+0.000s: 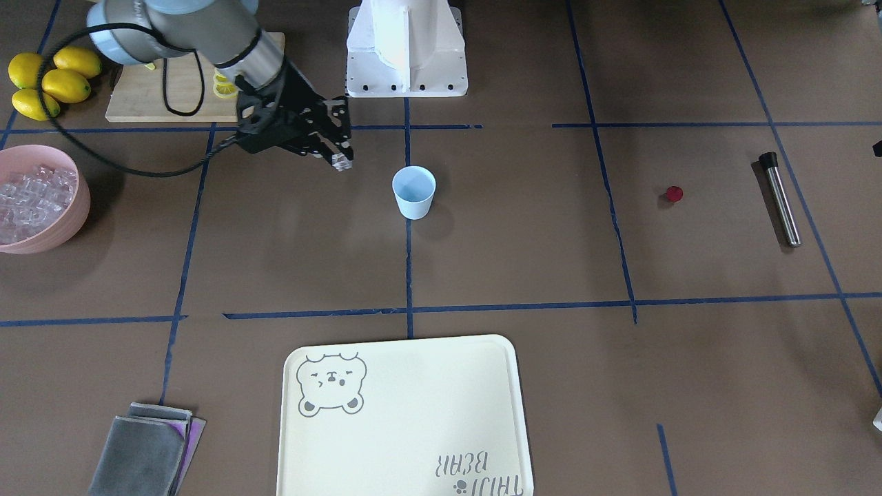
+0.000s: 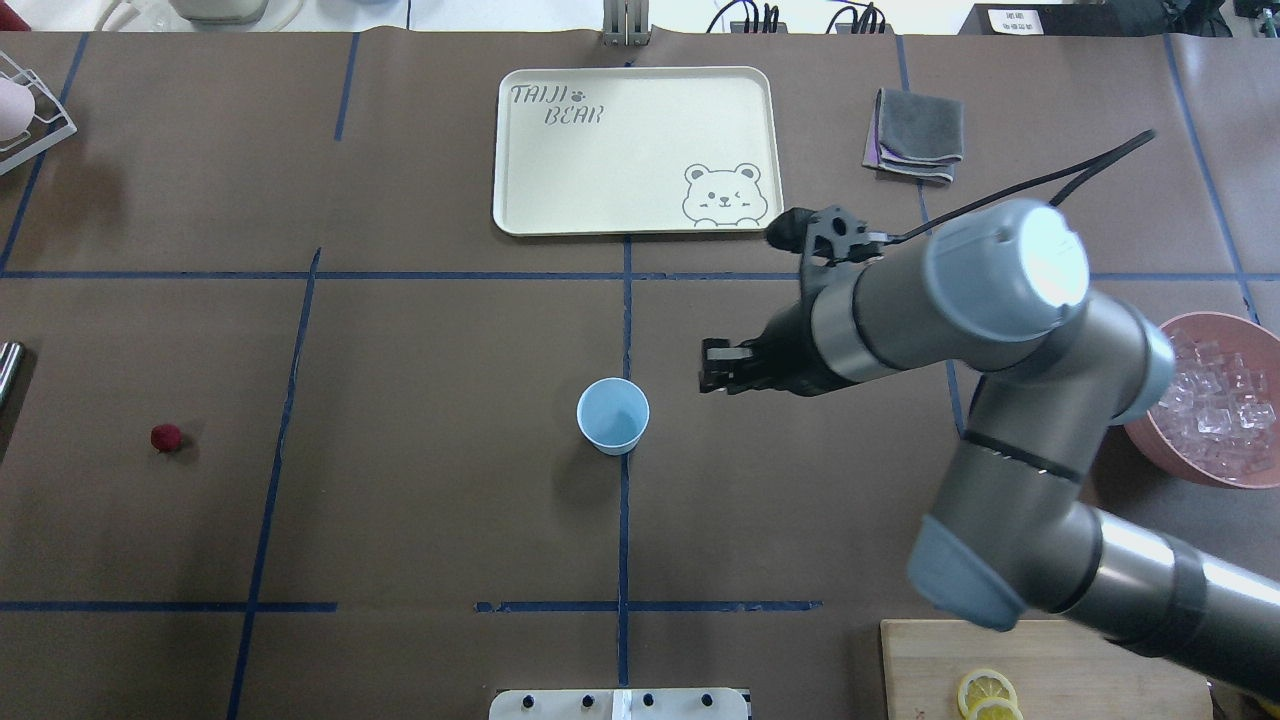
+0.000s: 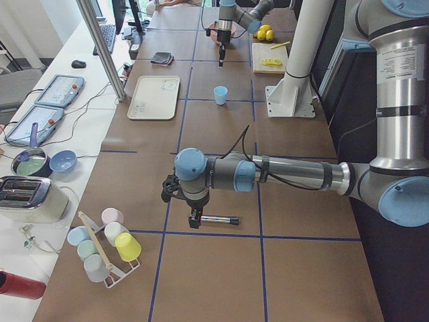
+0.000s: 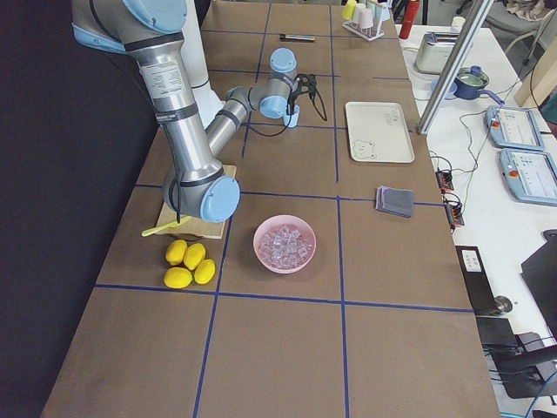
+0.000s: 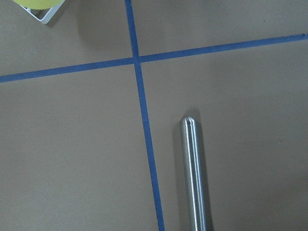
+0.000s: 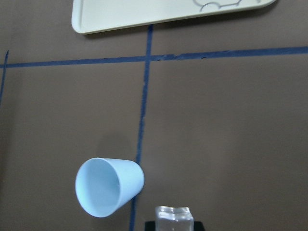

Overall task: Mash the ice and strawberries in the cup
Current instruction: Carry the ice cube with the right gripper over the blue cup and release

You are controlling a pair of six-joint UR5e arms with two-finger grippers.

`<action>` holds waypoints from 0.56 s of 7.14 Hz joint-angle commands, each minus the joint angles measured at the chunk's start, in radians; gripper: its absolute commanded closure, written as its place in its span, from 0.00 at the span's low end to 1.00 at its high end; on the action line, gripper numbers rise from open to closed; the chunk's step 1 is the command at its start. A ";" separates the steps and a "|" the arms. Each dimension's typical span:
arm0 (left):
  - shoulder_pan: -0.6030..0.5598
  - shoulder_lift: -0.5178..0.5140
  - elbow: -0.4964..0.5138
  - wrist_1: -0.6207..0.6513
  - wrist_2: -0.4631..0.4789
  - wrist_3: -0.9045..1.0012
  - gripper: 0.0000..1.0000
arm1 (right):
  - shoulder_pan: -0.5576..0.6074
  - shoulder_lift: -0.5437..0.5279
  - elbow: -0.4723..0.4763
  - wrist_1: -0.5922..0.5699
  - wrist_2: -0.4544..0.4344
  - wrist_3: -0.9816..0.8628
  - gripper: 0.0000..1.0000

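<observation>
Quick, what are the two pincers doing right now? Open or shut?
Right pincer: shut on an ice cube.
Left pincer: open; only the side view shows it.

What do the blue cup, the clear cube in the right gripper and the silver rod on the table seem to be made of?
The cup: probably plastic; pale blue, matte, with a thin even wall.
The ice cube, held in the right gripper: clear and glassy; real ice or acrylic, I cannot tell.
The rod: metal, likely steel, with long bright reflections; its dark cap looks like rubber or plastic.
</observation>
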 commanded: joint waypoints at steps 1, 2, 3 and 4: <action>0.000 0.000 0.000 -0.004 0.000 0.000 0.00 | -0.117 0.127 -0.122 -0.012 -0.151 0.077 0.98; 0.000 0.000 0.000 -0.004 0.000 0.000 0.00 | -0.122 0.138 -0.140 -0.010 -0.154 0.079 0.98; 0.000 0.000 -0.002 -0.005 -0.002 0.000 0.00 | -0.122 0.138 -0.144 -0.010 -0.154 0.079 0.98; 0.000 0.000 0.000 -0.007 -0.041 0.000 0.00 | -0.122 0.138 -0.144 -0.012 -0.156 0.077 0.94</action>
